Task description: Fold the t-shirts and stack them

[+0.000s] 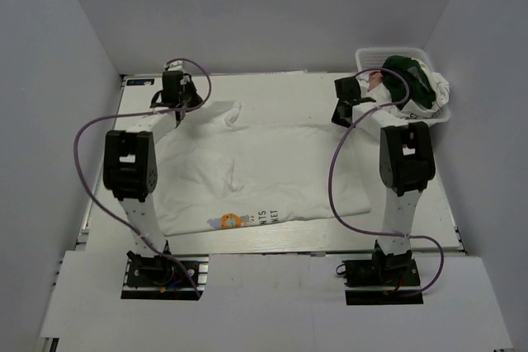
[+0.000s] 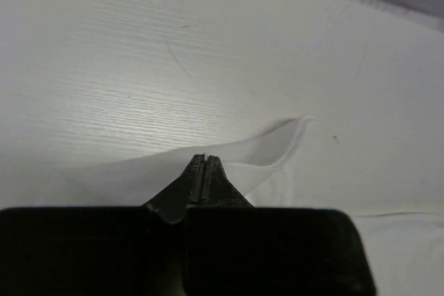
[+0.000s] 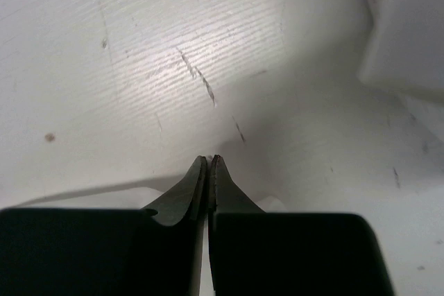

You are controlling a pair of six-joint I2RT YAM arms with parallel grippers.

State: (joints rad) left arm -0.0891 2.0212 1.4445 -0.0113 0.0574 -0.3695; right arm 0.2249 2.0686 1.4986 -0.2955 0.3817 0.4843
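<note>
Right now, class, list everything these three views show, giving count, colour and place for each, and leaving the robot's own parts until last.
white t-shirt: one, white with a small multicoloured graphic and dark lettering, spread across the table's middle.
basket: one, white lattice, far right corner.
dark green garment: one, heaped on top in the basket.
pink garment: one, peeking out at the basket's left side.
white garment: one, at the basket's right side.
table: one, white.
cables: two, purple, one looping along each arm.
left arm, right arm: two, black and white, based at the near edge.
left gripper: black, shut on the shirt's far left part.
right gripper: black, shut, apparently on the shirt's far right edge.
</note>
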